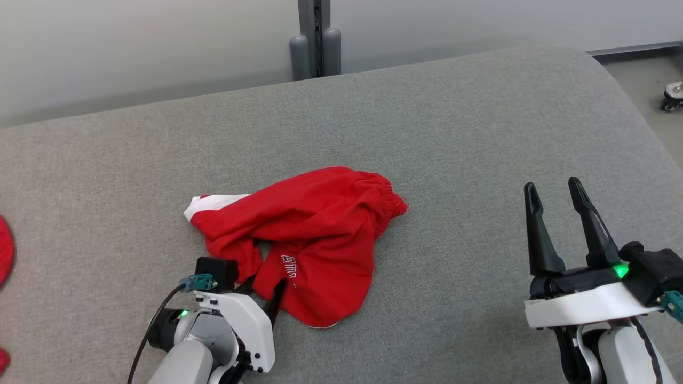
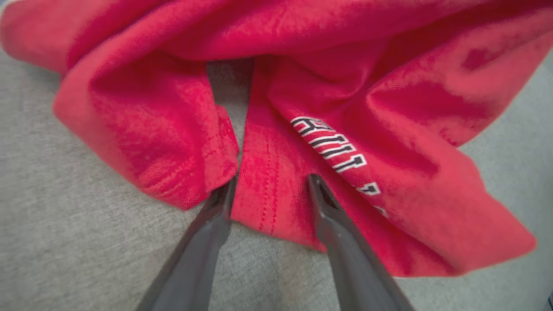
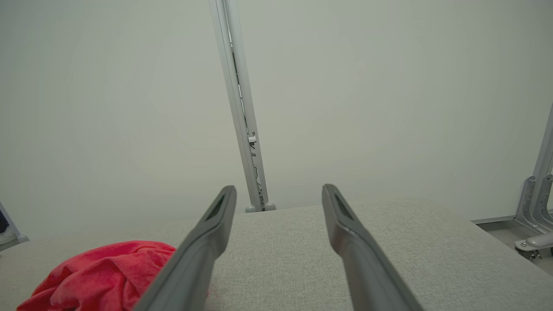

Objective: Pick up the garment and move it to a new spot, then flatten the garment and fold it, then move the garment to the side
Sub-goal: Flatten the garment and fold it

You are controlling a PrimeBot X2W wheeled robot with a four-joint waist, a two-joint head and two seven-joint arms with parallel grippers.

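The garment [image 1: 304, 234] is a crumpled red pair of shorts with a white band and white lettering, lying mid-table. My left gripper [image 1: 264, 290] sits at its near edge. In the left wrist view the left gripper [image 2: 271, 183] is open, its two dark fingers straddling a stitched hem of the garment [image 2: 389, 108], with fabric between them and the tips down at the cloth. My right gripper [image 1: 552, 185] hovers open and empty at the table's right side, well away from the garment. In the right wrist view, the right gripper [image 3: 278, 190] points toward the back wall, the garment [image 3: 99, 272] to its lower left.
The grey padded table [image 1: 480, 133] curves off at its right edge. More red fabric [image 1: 4, 248] lies at the far left edge. A grey post [image 1: 316, 42] stands behind the table, and a wheeled base [image 1: 671, 98] stands on the floor at the far right.
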